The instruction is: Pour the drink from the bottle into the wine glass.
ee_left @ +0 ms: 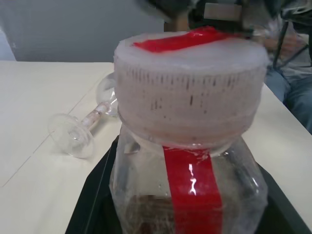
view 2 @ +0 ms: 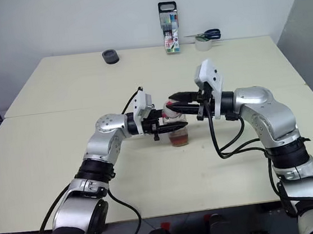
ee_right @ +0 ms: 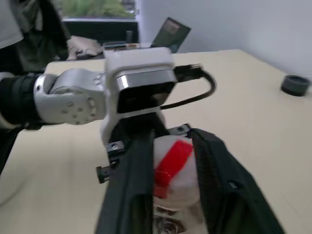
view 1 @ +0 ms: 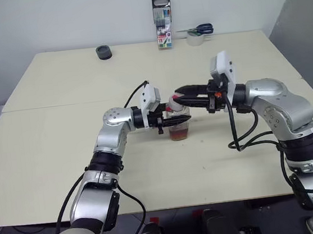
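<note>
My left gripper [view 1: 165, 120] pinches the bottle [view 1: 179, 127] at frame centre, upright on the table [view 1: 63, 139]. My right gripper [ee_right: 168, 195] straddles its cap [ee_right: 175, 165], fingers [ee_right: 219, 180] either side. The wine glass [ee_left: 83, 129] lies toppled behind. A pen case [view 1: 163, 23] stands top centre.

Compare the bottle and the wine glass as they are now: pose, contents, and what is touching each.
The bottle stands upright on the table; the wine glass lies on its side. The bottle is clamped by the left gripper, with the right gripper around its cap; nothing holds the wine glass. The bottle has reddish-brown drink at its bottom; none is visible in the wine glass. Both are clear.
</note>
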Robot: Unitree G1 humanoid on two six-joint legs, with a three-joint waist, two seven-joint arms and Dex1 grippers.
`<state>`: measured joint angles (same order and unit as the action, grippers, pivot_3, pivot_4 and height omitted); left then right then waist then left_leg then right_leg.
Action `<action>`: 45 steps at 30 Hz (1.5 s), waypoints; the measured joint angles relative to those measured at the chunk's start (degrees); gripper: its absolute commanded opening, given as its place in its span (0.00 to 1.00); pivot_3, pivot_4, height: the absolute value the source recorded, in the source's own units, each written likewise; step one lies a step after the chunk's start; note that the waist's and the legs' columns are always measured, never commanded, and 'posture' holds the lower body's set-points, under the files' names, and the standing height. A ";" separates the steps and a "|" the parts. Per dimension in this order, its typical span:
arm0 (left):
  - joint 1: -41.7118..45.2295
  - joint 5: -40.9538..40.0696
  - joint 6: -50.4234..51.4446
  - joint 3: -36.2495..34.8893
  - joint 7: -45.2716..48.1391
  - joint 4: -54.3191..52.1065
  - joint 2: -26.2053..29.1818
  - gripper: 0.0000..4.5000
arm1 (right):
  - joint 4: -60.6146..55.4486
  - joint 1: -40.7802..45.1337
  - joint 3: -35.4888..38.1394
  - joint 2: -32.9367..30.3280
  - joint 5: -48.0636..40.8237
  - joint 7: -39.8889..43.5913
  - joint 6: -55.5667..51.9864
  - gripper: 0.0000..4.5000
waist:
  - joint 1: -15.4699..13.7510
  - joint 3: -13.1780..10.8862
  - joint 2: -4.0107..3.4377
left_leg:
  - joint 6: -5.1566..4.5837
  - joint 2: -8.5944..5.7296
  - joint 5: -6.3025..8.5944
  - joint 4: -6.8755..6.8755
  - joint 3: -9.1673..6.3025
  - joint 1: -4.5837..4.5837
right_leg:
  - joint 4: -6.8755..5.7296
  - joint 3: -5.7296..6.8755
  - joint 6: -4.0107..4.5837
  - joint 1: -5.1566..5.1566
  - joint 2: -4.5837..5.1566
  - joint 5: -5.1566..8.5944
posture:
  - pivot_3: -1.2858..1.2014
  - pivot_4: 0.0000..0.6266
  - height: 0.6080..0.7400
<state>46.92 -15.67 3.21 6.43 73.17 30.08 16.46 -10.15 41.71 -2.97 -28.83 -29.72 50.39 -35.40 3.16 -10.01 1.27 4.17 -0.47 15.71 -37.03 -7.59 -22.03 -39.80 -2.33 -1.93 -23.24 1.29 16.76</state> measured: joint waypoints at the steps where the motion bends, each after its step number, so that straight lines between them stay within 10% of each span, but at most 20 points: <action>1: 0.00 0.06 -0.08 -0.02 -0.15 0.00 0.05 0.40 | -1.81 -0.39 1.55 -0.10 -0.96 -1.22 -0.95 0.59 | -0.03 0.00 0.00 | 0.00 0.00 0.00 0.00 -0.01 -0.01 | 0.01 0.01 0.00 0.00 0.00 0.00 | 0.52 0.24 1.00; 5: 0.14 0.24 -0.49 -0.18 -1.83 0.58 -0.02 0.40 | -13.45 -4.20 6.42 -0.05 -5.33 -8.52 -6.69 0.92 | -0.08 0.00 0.00 | -0.01 0.02 0.00 0.03 -0.02 -0.01 | 0.03 0.01 0.00 0.00 -0.01 0.00 | 0.52 0.24 1.00; 17: 1.58 0.25 -1.45 -0.23 -3.01 2.59 -1.06 0.40 | -22.08 -13.13 -4.69 13.11 8.98 -34.27 -8.49 0.92 | 0.08 0.00 -0.01 | 0.05 0.02 -0.03 0.01 0.01 0.02 | -0.06 -0.02 -0.01 -0.02 -0.05 0.00 | 0.52 0.24 1.00; 34: 1.59 0.29 -1.48 -0.18 -2.76 2.58 -1.08 0.40 | -18.74 -13.10 -5.99 16.46 12.23 -35.33 -7.51 0.92 | 0.11 0.00 -0.01 | 0.00 0.01 0.00 0.01 0.01 0.02 | -0.06 -0.02 -0.01 -0.02 -0.06 0.00 | 0.52 0.24 1.00; 42: 1.59 0.31 -1.48 -0.11 -2.68 2.58 -1.08 0.40 | -18.54 -13.10 -6.23 17.67 12.78 -35.36 -7.22 0.40 | 0.11 0.00 -0.01 | 0.00 0.02 0.00 0.01 0.01 0.02 | -0.06 -0.02 -0.01 -0.02 -0.06 0.00 | 0.52 0.24 1.00; 45: 1.59 0.31 -1.48 -0.11 -2.66 2.57 -1.03 0.40 | -18.34 -13.10 -6.26 17.67 12.79 -35.16 -6.91 0.41 | 0.11 0.00 -0.01 | 0.00 0.02 0.00 0.01 0.01 0.02 | -0.06 -0.02 -0.01 -0.02 -0.06 0.00 | 0.52 0.24 1.00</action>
<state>48.51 -15.36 1.73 6.32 70.51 32.65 15.44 -28.49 28.61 -9.23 -11.16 -16.93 15.23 -42.30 3.27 -10.00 1.25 4.18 -0.45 15.70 -37.02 -7.58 -22.01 -39.86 -2.35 -1.94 -23.26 1.24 16.76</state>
